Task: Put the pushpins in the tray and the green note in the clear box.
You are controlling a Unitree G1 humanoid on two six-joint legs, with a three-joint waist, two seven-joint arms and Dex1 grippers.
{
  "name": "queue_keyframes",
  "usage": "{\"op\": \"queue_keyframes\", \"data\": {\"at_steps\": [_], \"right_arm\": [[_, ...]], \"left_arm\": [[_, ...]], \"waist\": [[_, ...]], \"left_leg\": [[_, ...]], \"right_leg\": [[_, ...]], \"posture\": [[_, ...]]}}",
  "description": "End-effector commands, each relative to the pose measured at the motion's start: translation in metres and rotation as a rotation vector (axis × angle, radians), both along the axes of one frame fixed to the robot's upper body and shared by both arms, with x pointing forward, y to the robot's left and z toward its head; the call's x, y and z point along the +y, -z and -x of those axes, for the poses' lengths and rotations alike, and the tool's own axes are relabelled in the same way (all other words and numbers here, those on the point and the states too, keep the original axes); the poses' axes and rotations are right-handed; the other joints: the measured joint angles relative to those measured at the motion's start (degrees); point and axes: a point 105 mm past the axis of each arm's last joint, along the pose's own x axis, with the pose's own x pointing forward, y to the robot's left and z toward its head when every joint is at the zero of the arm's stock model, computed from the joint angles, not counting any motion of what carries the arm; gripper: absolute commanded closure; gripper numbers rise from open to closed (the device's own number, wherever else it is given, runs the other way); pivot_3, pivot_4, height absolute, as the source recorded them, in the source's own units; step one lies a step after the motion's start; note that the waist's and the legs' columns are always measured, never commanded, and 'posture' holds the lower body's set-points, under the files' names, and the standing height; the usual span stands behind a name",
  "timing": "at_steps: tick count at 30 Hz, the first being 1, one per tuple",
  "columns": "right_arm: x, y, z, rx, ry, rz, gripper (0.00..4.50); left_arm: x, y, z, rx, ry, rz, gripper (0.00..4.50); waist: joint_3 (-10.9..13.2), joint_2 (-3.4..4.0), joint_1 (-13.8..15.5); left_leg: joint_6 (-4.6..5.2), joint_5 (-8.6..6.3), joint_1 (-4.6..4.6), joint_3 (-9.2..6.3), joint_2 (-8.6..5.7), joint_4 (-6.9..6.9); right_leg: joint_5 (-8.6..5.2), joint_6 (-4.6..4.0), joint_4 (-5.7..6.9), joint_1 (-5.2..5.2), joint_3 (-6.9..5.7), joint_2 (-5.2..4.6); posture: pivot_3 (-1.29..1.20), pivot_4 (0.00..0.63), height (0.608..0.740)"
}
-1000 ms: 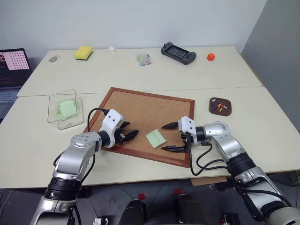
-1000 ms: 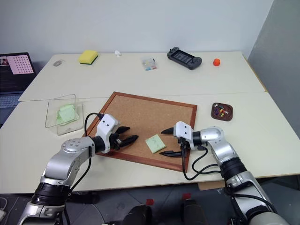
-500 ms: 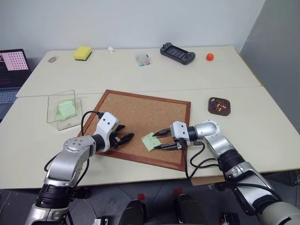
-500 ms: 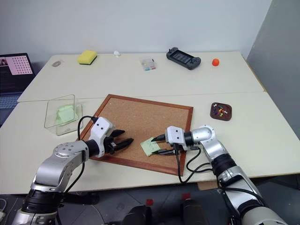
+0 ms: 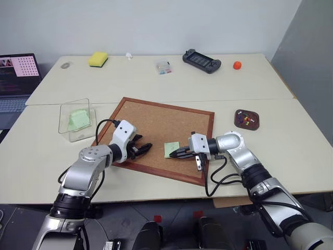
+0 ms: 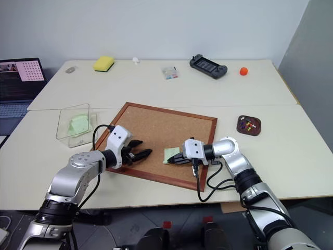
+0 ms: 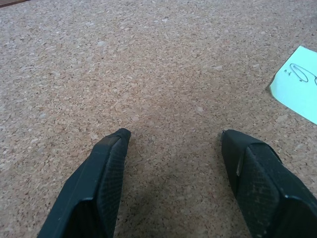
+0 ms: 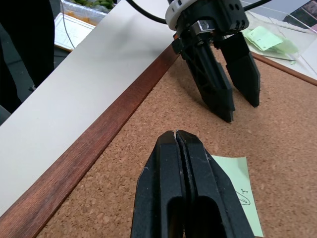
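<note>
While the right gripper (image 5: 175,153) is pinched shut at the edge of the thin pale-green square paper note (image 5: 171,149), low centre on the wood-framed corkboard (image 5: 156,117), the left gripper (image 5: 144,149) hangs open. Light and floppy, the slip likely needs an edge grip.

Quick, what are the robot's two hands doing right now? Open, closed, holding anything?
Left end effector: open, empty, over the corkboard.
Right end effector: shut at the green note's edge; whether it grips the paper cannot be told.
</note>
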Motion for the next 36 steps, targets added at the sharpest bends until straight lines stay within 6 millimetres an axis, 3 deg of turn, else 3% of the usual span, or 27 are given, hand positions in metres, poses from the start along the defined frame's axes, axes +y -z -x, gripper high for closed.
{"op": "queue_keyframes", "data": {"at_steps": [1,7,13,20,33,36], "right_arm": [[-0.004,-0.02,0.0,-0.036,0.002,-0.047,4.45],[-0.01,-0.036,0.002,-0.044,0.019,-0.066,4.45],[-0.008,-0.026,0.004,-0.015,0.04,-0.023,4.45],[-0.001,-0.006,-0.001,0.032,0.088,0.013,3.17],[-0.008,0.017,-0.017,0.068,0.191,0.043,3.17],[-0.007,0.017,-0.017,0.073,0.19,0.032,3.63]], "left_arm": [[-0.005,0.023,0.0,0.063,-0.004,-0.024,1.34],[-0.013,0.029,-0.006,0.061,0.006,-0.014,1.34],[-0.02,0.029,-0.009,0.055,0.017,-0.002,1.34],[-0.015,0.029,-0.006,0.064,0.011,-0.004,1.34],[-0.011,0.022,-0.002,0.059,0.007,-0.01,1.34],[-0.012,0.022,-0.001,0.059,0.008,-0.01,1.34]], "waist": [[0.0,0.0,0.42],[-0.04,0.06,0.94],[-0.05,0.08,0.98],[-0.05,0.08,0.96],[-0.05,0.07,0.55],[-0.05,0.07,0.5]], "left_leg": [[0.0,0.0,0.0,-0.01,-0.01,0.0],[0.0,0.01,0.0,-0.1,-0.05,0.04],[0.0,0.01,0.0,-0.14,-0.07,0.06],[0.01,0.01,0.0,-0.13,-0.07,0.06],[0.01,0.0,-0.01,-0.08,-0.04,0.03],[0.01,0.0,-0.01,-0.08,-0.02,0.01]], "right_leg": [[0.0,0.0,-0.01,0.01,0.0,-0.01],[0.0,0.0,0.0,0.06,-0.07,-0.04],[-0.01,0.01,-0.02,0.11,-0.12,-0.05],[-0.01,0.01,-0.02,0.09,-0.11,-0.05],[-0.01,0.01,-0.05,0.05,-0.07,-0.03],[-0.01,0.01,-0.05,0.05,-0.06,-0.02]], "posture": [[0.0,0.15,0.74],[0.0,0.15,0.74],[0.0,0.15,0.74],[0.0,0.15,0.74],[0.0,0.15,0.74],[0.0,0.15,0.74]]}}
